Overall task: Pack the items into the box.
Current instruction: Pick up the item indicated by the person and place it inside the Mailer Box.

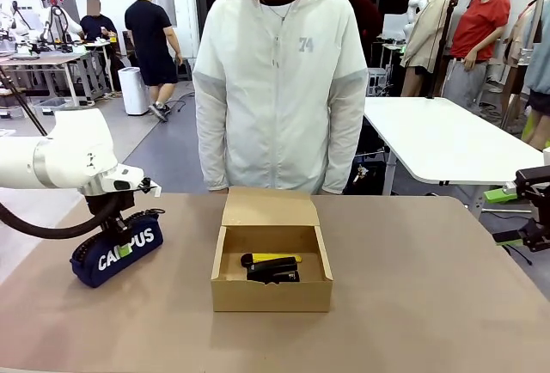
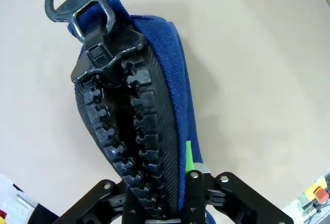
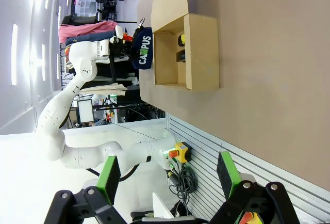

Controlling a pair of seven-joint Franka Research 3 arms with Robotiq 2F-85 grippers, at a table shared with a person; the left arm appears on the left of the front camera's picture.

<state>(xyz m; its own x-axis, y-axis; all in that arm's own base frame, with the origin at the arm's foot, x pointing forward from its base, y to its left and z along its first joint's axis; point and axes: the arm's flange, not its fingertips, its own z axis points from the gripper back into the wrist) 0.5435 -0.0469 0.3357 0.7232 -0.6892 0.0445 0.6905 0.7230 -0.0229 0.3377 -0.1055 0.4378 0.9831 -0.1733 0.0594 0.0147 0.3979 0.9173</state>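
One open box sat on the tabletop, holding one utility knife and one black stapler. Left of it, the left tool pinched the single pencil case; the right tool gaped empty. Several people stood beyond.

The left arm is built of smooth, rounded white shells with what looks like a pale grey band round one joint, and a thick black cable runs under its wrist. The left pincer is black, its linked bars joined by round pins, with a slim green pad on one finger. The right pincer has the same black pinned bars and two bright green pads.
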